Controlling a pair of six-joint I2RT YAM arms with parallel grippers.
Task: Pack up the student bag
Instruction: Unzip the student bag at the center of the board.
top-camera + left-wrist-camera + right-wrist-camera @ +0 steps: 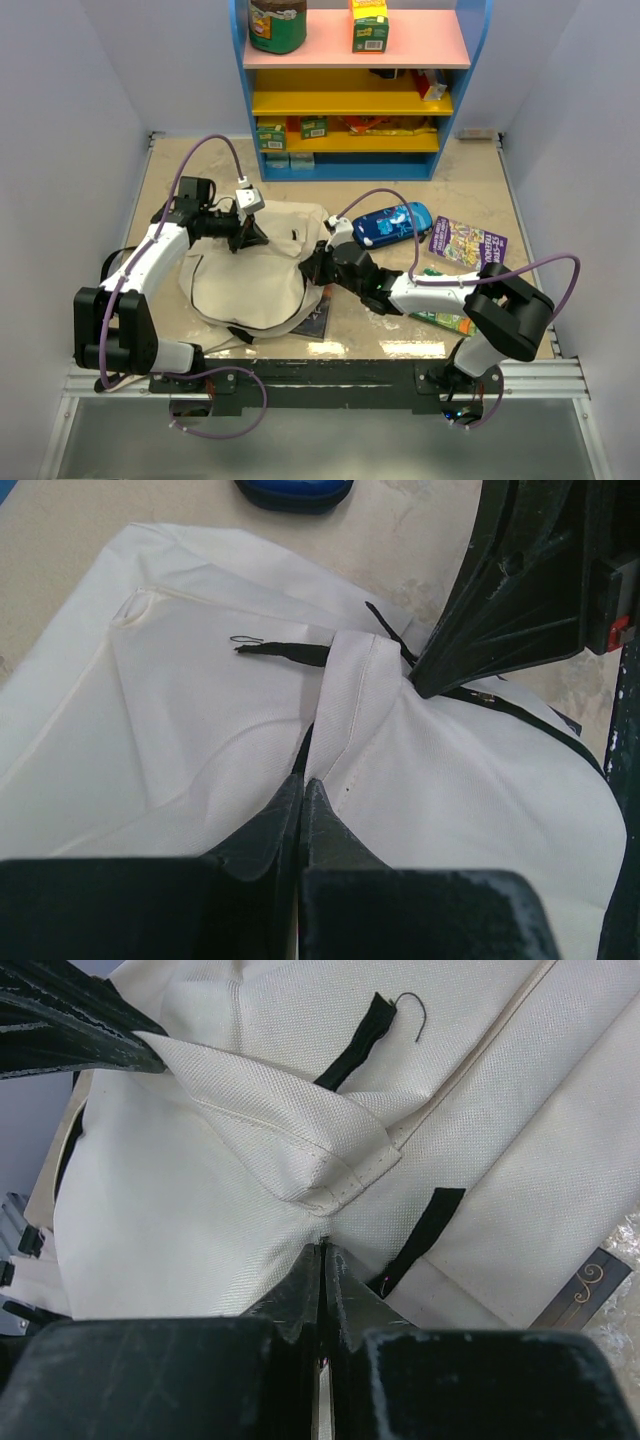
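Note:
The student bag (250,280), a large cream canvas backpack with black trim, lies crumpled on the table left of centre. My left gripper (247,236) is over its upper middle, and in the left wrist view its jaws (303,780) are shut, pinching a fold of cream fabric (380,740) at a seam. My right gripper (316,262) is at the bag's right edge. In the right wrist view it (323,1248) is shut on the canvas just under a folded flap (300,1150). The bag's inside is hidden.
A blue pencil case (392,224) and a purple book (467,241) lie to the right of the bag. A green book (445,320) is under my right arm. A dark book (318,320) pokes out from beneath the bag. A coloured shelf (355,85) stands at the back.

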